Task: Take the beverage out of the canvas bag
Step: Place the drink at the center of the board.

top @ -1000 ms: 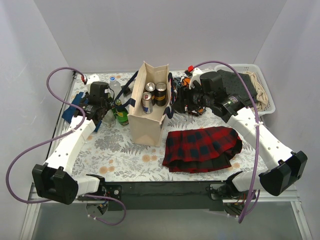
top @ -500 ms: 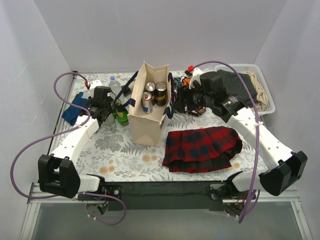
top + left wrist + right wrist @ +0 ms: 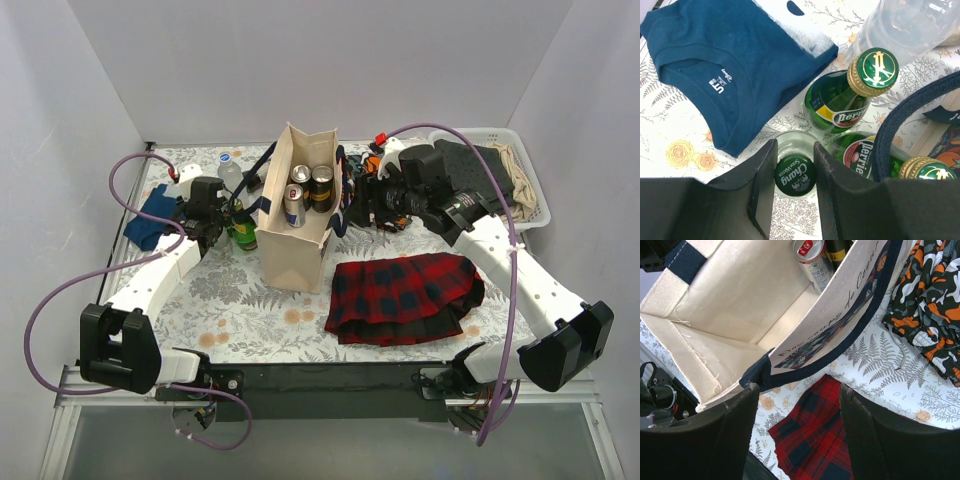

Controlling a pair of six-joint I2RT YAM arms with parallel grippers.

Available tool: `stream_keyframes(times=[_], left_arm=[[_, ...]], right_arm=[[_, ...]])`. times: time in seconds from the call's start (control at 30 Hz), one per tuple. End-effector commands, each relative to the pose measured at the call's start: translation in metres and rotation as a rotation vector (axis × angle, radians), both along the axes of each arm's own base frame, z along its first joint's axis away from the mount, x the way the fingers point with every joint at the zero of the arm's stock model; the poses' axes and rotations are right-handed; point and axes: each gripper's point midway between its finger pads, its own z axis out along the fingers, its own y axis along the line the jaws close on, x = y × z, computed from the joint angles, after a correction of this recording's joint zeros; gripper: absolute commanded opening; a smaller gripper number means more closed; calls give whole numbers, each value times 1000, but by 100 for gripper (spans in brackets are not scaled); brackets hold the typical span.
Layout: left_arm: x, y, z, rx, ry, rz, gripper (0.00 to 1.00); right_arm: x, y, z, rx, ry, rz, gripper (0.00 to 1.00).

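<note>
- The surface (image 3: 250,300), covered in a floral print, is carrying all items listed below.
- The canvas bag (image 3: 295,255) is standing upright near the middle of the surface with its mouth open. A navy strap (image 3: 890,135) is hanging over its left side.
- A red plaid cloth (image 3: 405,295) is lying flat just to the right of the bag's near corner.
- A white basket (image 3: 543,210) is sitting at the far right corner, holding dark and beige fabric.
- A blue shirt (image 3: 725,65) is lying folded at the far left, next to the bottles.
- A camouflage garment (image 3: 930,305) is lying bunched to the right of the bag.
- The right gripper (image 3: 797,425) is hovering above the bag's right rim and the plaid cloth. Its fingers are spreading wide and holding nothing.
- The left gripper (image 3: 795,185) is pointing down at the bottles to the left of the bag. Its fingers are pressing against both sides of the green cap of the Chang soda water bottle (image 3: 795,176), which is standing on the surface outside the bag.
- Two green Perrier bottles (image 3: 840,102) and a clear plastic bottle (image 3: 900,30) are standing just beside it, between the shirt and the bag.
- Three cans (image 3: 294,203) are standing inside the bag toward its far end. The right wrist view is showing one with a red and silver top (image 3: 812,257).
</note>
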Motion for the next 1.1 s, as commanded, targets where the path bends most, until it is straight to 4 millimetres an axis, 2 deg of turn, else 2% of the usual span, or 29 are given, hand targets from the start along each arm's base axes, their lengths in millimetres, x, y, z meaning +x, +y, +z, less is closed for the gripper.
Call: stream_keyframes(times=[0.0, 0.13, 0.17, 0.3, 0.4, 0.63, 0.77, 0.8, 0.87, 0.93, 0.97, 1.0, 1.07], left_arm=[[3, 12, 28, -4, -127, 67, 0], [1, 9, 31, -11, -125, 50, 1], [0, 8, 31, -13, -120, 45, 10], [-1, 7, 36, -19, -121, 35, 33], [-1, 6, 38, -22, -118, 28, 44], [1, 5, 44, -25, -122, 26, 54], [-2, 7, 58, -25, -125, 35, 56], [0, 6, 81, -33, -169, 30, 56], [-2, 5, 107, -29, -205, 11, 56], [-4, 6, 153, -14, -291, -22, 58], [-4, 4, 165, -8, -306, -41, 58], [-5, 2, 195, -13, -365, -66, 59], [0, -16, 210, -18, -360, -185, 60]], right_arm=[[3, -2, 16, 26, -62, -9, 72], [3, -1, 16, 28, -61, -7, 72], [3, -1, 15, 27, -59, -7, 72], [3, -2, 16, 28, -61, -9, 72], [2, -1, 16, 30, -59, -7, 72], [1, -1, 15, 28, -59, -2, 72], [1, -2, 17, 31, -63, -6, 72], [2, -2, 18, 31, -65, -5, 72], [1, -2, 20, 35, -67, -7, 72], [0, -1, 24, 45, -72, -1, 72], [0, 0, 26, 49, -73, 2, 72], [1, 0, 31, 57, -81, 4, 72], [0, 3, 36, 69, -86, 12, 72]])
